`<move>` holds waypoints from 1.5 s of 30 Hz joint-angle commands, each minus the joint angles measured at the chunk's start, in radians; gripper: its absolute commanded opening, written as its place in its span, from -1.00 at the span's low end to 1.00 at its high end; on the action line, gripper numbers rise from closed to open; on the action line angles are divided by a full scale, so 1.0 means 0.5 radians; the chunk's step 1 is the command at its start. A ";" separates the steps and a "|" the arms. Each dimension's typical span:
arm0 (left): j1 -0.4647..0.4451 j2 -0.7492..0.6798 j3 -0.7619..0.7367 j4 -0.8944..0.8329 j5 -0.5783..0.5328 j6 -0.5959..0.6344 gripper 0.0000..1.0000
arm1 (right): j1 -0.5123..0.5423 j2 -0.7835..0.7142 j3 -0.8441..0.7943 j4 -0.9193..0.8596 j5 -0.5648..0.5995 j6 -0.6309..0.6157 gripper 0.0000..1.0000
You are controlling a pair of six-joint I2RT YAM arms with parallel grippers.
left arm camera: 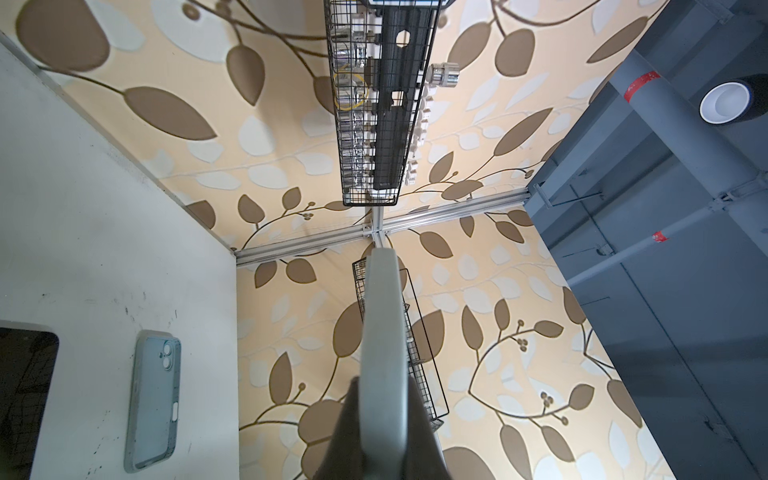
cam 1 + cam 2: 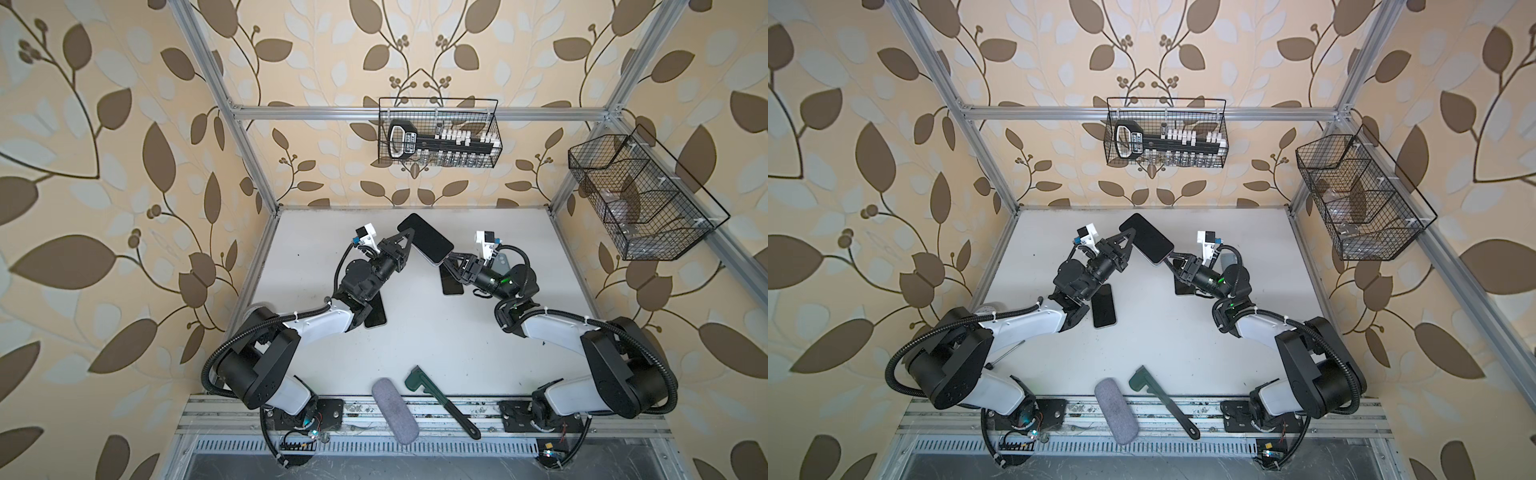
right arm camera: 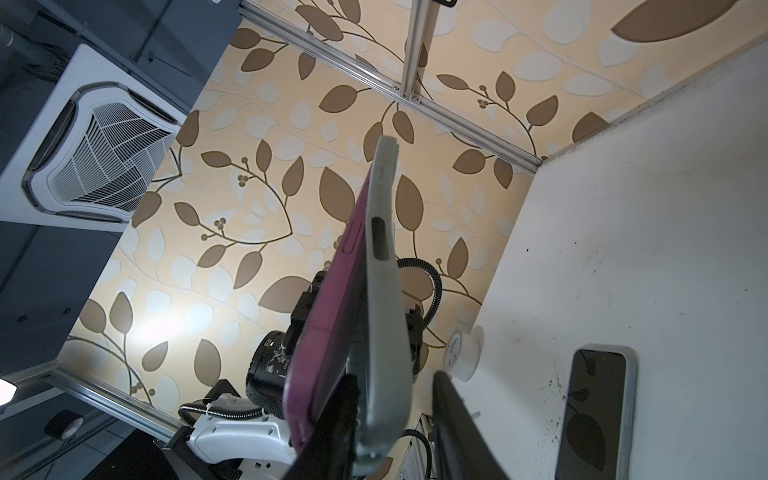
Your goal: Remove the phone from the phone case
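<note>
Above the middle of the surface [image 2: 415,340], the phone [image 2: 424,237] hung in its case [image 1: 382,353]. Your left hand [image 2: 409,240] clamped the case's edge, and your right hand [image 2: 448,262] stood narrow around one end, a gap showing. The phone looked stiff and slick, so the softer case rim at a corner seemed your best hold.

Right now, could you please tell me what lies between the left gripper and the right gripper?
The cased phone, held in the air, spans the stretch between the left gripper and the right gripper; both top views show this.
</note>
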 commanded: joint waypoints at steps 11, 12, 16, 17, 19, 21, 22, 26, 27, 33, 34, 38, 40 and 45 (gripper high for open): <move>-0.030 0.025 0.082 0.092 0.044 -0.007 -0.69 | 0.062 0.120 0.051 0.462 0.063 0.250 -0.74; -0.030 0.025 0.082 0.092 0.048 -0.007 -0.66 | 0.063 0.125 0.051 0.471 0.068 0.257 -0.76; -0.030 0.020 0.076 0.090 0.044 -0.013 -0.55 | 0.065 0.119 0.037 0.476 0.099 0.257 -0.85; -0.030 0.020 0.075 0.089 0.045 -0.013 -0.50 | 0.065 0.115 0.033 0.475 0.105 0.257 -0.87; -0.030 0.016 0.075 0.083 0.044 -0.012 -0.43 | 0.065 0.109 0.022 0.475 0.120 0.260 -0.89; -0.030 0.016 0.077 0.083 0.048 -0.017 -0.36 | 0.065 0.102 0.013 0.475 0.136 0.266 -0.90; -0.030 0.016 0.075 0.080 0.048 -0.018 -0.32 | 0.065 0.099 0.007 0.475 0.145 0.266 -0.90; -0.030 0.016 0.079 0.075 0.053 -0.032 -0.17 | 0.065 0.091 -0.008 0.473 0.178 0.273 -0.91; -0.030 0.015 0.078 0.074 0.053 -0.035 -0.13 | 0.065 0.096 -0.006 0.473 0.178 0.275 -0.92; -0.030 0.009 0.086 0.040 0.068 -0.035 0.13 | 0.063 0.108 -0.006 0.477 0.194 0.273 -0.93; -0.030 0.008 0.088 0.030 0.070 -0.038 0.17 | 0.063 0.113 -0.006 0.478 0.199 0.273 -0.93; -0.030 0.016 0.095 0.013 0.081 -0.047 0.35 | 0.056 0.120 0.006 0.478 0.198 0.276 -0.94; -0.030 0.019 0.102 0.007 0.089 -0.050 0.41 | 0.052 0.123 0.011 0.481 0.199 0.278 -0.94; -0.030 0.022 0.112 -0.028 0.106 -0.061 0.61 | 0.046 0.133 0.009 0.496 0.210 0.284 -0.94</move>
